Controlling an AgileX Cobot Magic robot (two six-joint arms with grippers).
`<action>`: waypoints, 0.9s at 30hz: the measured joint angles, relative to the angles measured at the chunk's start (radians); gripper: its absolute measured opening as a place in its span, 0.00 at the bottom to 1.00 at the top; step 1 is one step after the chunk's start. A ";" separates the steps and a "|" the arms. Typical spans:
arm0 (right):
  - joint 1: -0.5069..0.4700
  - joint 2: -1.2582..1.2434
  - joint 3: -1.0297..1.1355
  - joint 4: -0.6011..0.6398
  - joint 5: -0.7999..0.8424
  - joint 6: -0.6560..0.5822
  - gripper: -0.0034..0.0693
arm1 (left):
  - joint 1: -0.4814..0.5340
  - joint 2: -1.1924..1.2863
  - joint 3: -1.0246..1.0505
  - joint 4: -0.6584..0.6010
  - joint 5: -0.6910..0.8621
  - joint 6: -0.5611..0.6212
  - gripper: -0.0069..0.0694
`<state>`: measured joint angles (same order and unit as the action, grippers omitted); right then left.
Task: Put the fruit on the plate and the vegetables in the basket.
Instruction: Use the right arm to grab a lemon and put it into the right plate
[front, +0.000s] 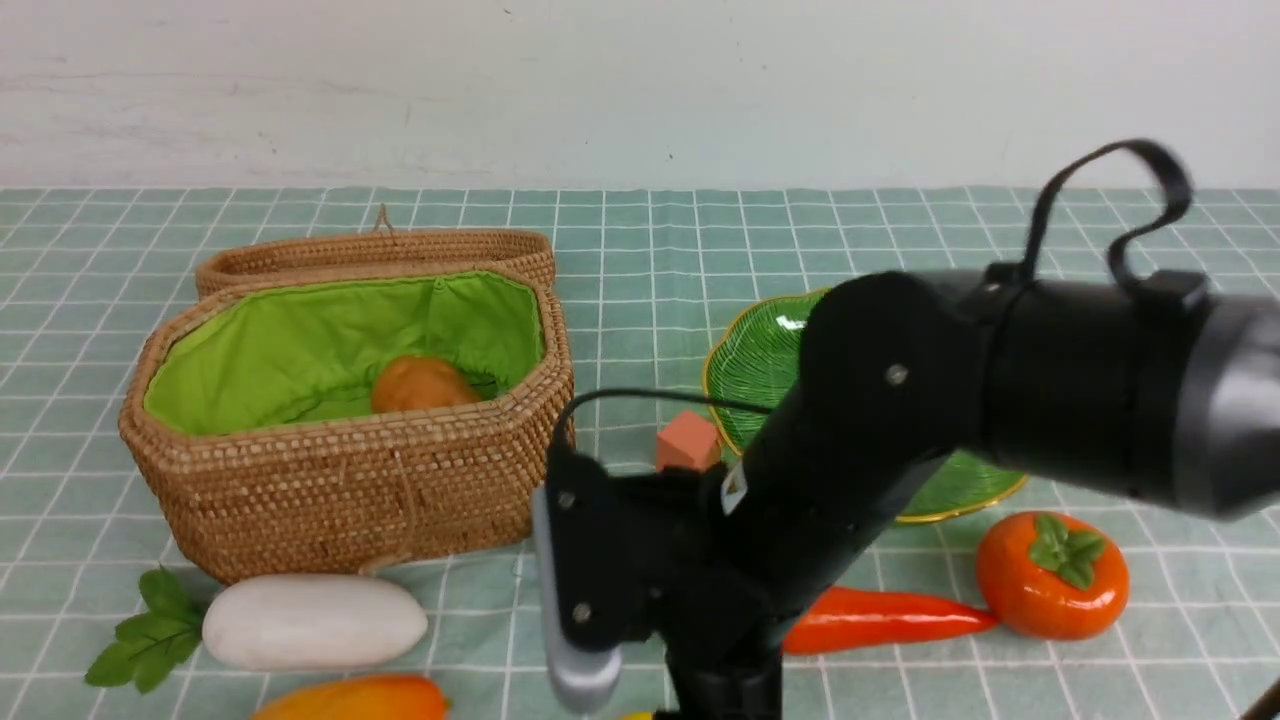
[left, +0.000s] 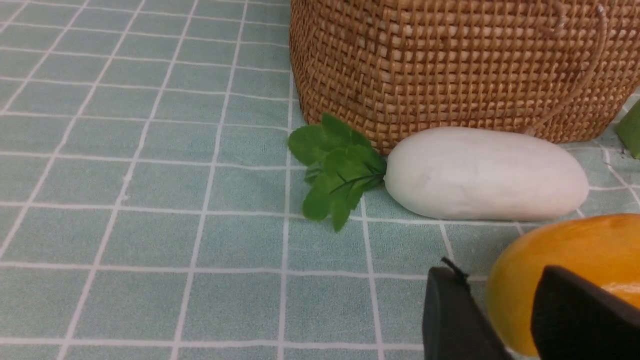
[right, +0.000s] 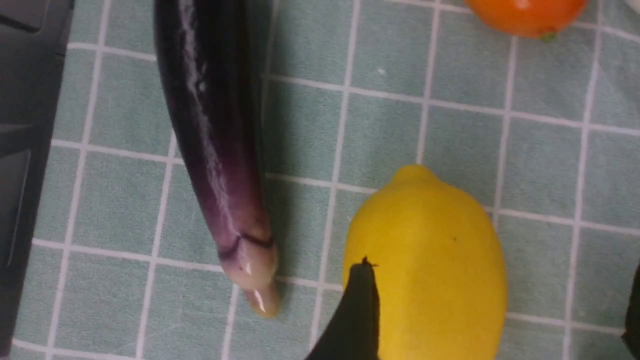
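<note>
The wicker basket (front: 350, 480) stands open with the brown potato (front: 420, 385) in it. The white radish (front: 310, 620) lies in front of it, also in the left wrist view (left: 485, 172). The mango (front: 355, 700) lies at the near edge. The green plate (front: 760, 360) is partly hidden by my right arm (front: 900, 420). The carrot (front: 880, 618) and persimmon (front: 1050, 575) lie in front of the plate. My right gripper (right: 497, 305) is open wide just above the yellow lemon (right: 430, 260). My left gripper (left: 500, 280) is slightly open, empty, with the mango (left: 565, 245) just beyond it.
The basket lid (front: 380, 250) leans behind the basket. A salmon cube (front: 688, 442) sits by the plate. A purple eggplant (right: 215, 140) lies beside the lemon. A green cube (left: 631, 130) shows by the basket's corner. My right arm crosses the middle of the front view.
</note>
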<state>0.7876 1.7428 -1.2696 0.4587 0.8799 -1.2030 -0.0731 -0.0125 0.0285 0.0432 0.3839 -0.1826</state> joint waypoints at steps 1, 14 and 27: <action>0.000 0.003 0.000 0.000 0.000 0.000 0.96 | 0.000 0.000 0.000 0.000 0.000 0.000 0.40; 0.009 0.159 -0.015 -0.052 0.072 0.024 0.85 | 0.000 0.000 0.000 0.000 0.000 0.000 0.40; -0.030 0.123 -0.265 -0.058 0.195 0.115 0.85 | 0.000 0.000 0.000 0.000 0.000 0.000 0.40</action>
<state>0.7577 1.8657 -1.5351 0.4007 1.0753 -1.0877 -0.0731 -0.0125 0.0285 0.0432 0.3839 -0.1826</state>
